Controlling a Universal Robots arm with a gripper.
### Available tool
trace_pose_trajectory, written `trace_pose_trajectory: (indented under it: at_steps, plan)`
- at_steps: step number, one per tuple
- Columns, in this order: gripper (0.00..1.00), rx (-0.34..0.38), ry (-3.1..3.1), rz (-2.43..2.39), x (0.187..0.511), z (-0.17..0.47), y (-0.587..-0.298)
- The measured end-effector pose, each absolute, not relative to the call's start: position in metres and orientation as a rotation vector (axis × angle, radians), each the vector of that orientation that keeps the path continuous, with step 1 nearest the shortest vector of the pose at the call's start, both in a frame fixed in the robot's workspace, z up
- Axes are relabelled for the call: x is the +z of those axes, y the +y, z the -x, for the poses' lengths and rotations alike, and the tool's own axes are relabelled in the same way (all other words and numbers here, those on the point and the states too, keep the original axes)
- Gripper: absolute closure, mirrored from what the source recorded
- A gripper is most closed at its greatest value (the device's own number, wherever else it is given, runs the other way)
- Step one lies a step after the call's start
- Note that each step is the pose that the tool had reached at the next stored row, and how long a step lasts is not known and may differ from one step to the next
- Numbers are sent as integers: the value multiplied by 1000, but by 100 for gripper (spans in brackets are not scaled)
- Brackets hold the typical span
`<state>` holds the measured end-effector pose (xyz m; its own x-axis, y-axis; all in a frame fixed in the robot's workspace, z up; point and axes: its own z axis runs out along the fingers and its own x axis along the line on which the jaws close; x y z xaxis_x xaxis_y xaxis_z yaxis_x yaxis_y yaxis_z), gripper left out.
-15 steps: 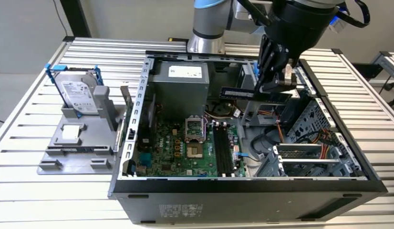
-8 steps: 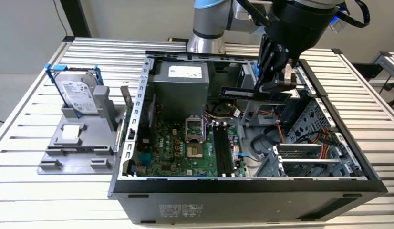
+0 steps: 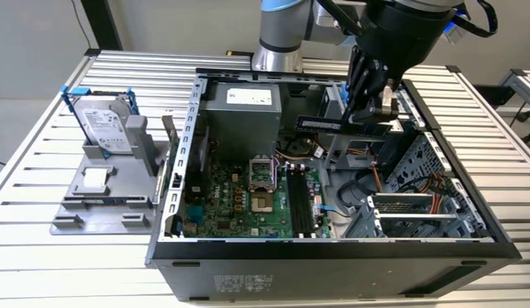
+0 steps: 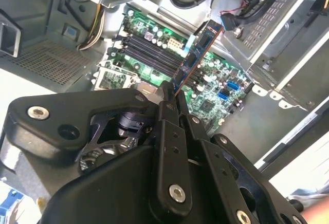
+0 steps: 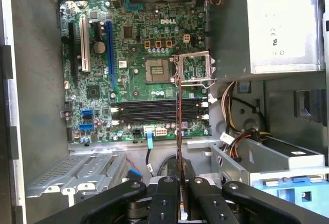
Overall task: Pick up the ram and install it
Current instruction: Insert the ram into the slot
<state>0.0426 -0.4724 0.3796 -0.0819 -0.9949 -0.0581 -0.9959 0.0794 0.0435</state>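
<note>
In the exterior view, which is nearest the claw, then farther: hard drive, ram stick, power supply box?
1. ram, clamped in the gripper.
2. power supply, inside the case, toward the exterior view's left.
3. hard drive, outside the case, far on the exterior view's left.

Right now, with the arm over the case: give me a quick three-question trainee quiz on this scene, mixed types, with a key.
1. True or false: the hand is shut on the ram.
2. Where is the ram? A) seated in a motherboard slot B) held in the air over the open case C) lying flat on the table
3. Fill in: on the grey fixture, at the exterior view's left, stands the ____ with a blue bracket.
Key: 1 true; 2 B; 3 hard drive.
</note>
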Motion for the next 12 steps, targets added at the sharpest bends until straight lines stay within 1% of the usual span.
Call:
trace_pose_trajectory:
  at_steps: [12]
  plan:
    - [100,116,2349,2055,380,-43,-472]
